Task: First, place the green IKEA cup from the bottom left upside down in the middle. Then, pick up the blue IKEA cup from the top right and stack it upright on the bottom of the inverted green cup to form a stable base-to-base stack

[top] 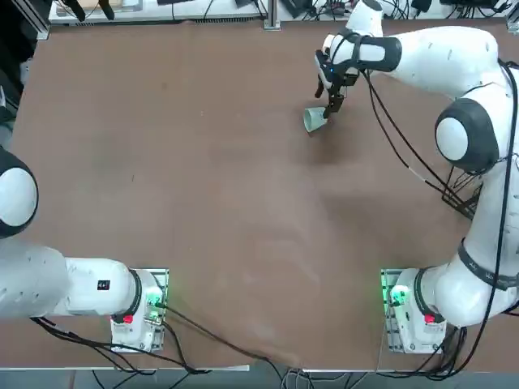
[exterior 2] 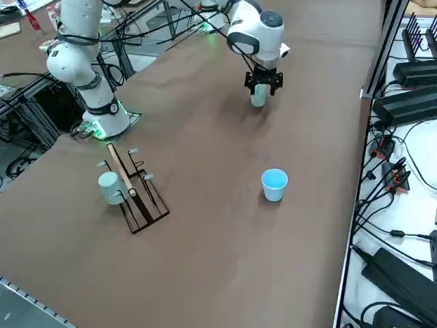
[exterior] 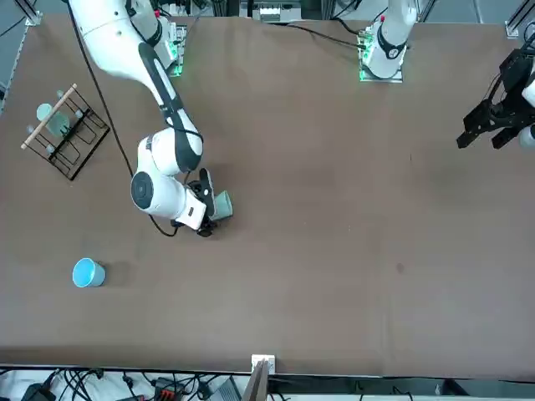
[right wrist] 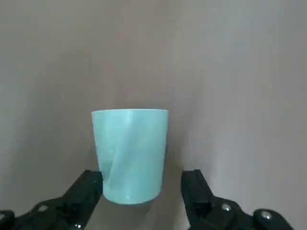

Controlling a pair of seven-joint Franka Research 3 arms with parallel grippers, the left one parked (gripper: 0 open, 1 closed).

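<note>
Step 1 looks to be the one in hand: the green IKEA cup lies on its side on the table, and the right gripper sits over it at about 1 o'clock in the top view, toward the far edge. Its 2 fingers are spread, 1 on each side of the cup near the narrower closed end; a gap shows on one side and the other looks close or just touching, so I judge nothing is held firmly yet. The cup's wide rim points away from the wrist. The blue IKEA cup stands upright, mouth up, well apart, at roughly 8 o'clock in the front view. A wire rack with another pale cup on it sits off to the side. Next, the fingers would need to close squarely on the cup's wall, then lift, turn it rim-down and set it at the table's middle.
</note>
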